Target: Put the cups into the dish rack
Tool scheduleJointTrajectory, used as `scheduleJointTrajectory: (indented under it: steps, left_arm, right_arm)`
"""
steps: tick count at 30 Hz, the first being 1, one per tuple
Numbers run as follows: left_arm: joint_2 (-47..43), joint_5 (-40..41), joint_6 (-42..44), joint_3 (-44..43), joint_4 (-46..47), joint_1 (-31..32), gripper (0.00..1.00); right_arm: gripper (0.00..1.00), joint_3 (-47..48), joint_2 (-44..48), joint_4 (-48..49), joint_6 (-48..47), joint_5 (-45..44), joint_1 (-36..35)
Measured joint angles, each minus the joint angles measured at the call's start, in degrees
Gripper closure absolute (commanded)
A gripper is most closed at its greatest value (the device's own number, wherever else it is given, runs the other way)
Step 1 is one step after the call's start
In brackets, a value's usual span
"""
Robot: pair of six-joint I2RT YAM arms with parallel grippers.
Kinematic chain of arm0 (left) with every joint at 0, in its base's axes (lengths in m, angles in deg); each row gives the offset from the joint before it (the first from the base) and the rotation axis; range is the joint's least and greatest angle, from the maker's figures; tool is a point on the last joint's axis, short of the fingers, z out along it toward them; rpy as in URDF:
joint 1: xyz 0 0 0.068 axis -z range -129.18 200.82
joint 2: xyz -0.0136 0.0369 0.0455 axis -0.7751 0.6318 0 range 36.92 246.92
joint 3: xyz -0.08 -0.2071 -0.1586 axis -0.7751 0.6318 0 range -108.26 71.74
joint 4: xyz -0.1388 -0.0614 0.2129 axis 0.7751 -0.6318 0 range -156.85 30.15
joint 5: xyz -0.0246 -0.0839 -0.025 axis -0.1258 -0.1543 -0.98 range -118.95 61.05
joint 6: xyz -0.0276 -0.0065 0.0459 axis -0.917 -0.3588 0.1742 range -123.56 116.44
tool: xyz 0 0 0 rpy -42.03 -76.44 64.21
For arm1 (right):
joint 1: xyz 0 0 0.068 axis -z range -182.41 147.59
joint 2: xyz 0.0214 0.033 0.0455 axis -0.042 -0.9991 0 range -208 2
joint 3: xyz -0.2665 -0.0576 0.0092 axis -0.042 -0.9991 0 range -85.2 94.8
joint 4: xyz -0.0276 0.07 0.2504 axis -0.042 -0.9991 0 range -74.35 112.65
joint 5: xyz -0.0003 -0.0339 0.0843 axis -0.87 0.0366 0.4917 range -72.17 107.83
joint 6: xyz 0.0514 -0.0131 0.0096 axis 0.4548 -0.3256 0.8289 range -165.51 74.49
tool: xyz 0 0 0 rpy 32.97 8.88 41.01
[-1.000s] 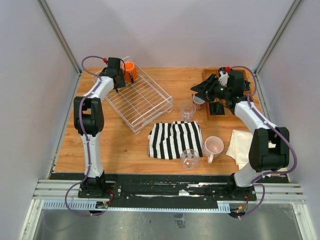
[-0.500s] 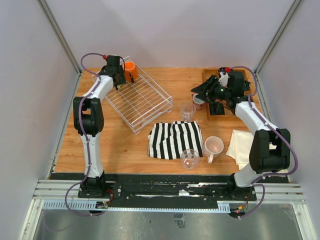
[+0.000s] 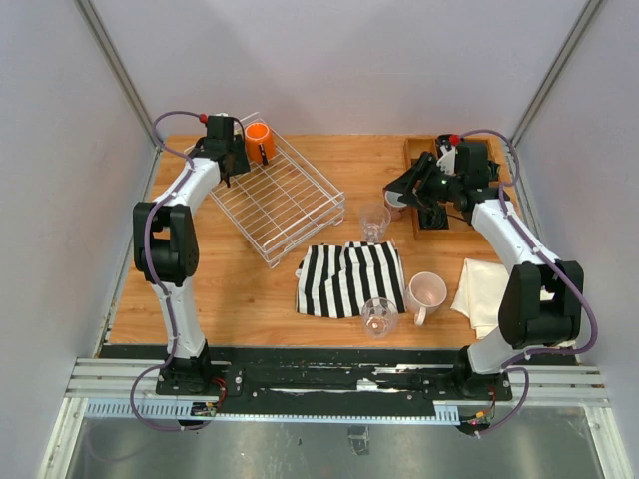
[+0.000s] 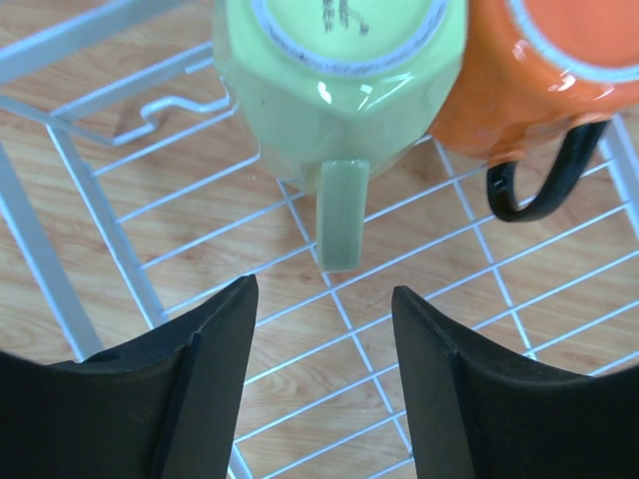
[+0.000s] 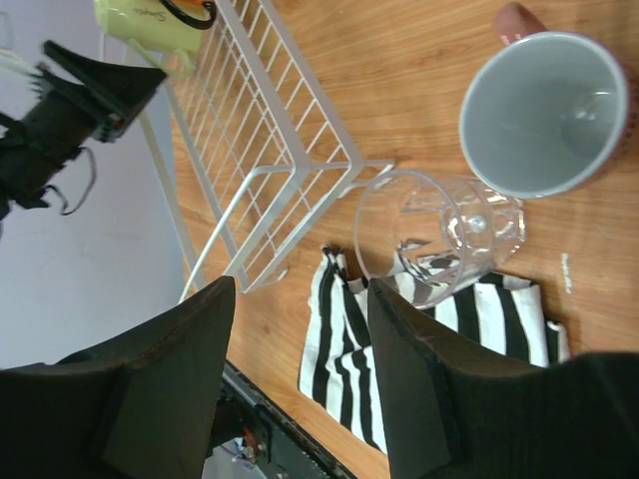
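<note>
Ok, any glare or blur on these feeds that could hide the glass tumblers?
Top external: even light, soft shadows, but the far tumbler and the near tumbler at the edge of the striped cloth read faint. Right wrist: sharp, bright glints on the far tumbler's rim and base. Left wrist: small highlights on the yellow-green mug, nothing washed out.

A wooden table sits enclosed by plain pale grey walls, evenly lit, with metal rails along its near edge.
</note>
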State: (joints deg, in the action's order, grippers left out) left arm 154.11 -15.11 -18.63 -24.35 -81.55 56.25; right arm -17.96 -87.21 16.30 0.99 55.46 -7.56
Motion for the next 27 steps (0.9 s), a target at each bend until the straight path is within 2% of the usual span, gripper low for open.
scheduleJointTrajectory:
  steps: [11,20,27]
  left_arm:
    - [-8.46,-2.56,-0.87,0.07,0.02,0.0,0.35]
    - [-21.55,-13.27,-7.41,3.34,1.05,0.0,0.32]
    - [-30.27,-20.79,-12.81,14.21,4.13,0.07,0.31]
  right_arm:
    - [0.42,5.57,1.66,-17.46,-12.79,-12.17,-1.49]
    - [0.41,8.74,-0.87,-24.76,-10.43,-19.71,-1.99]
    - [0.41,10.19,-3.69,-26.49,-7.72,-23.71,-2.4]
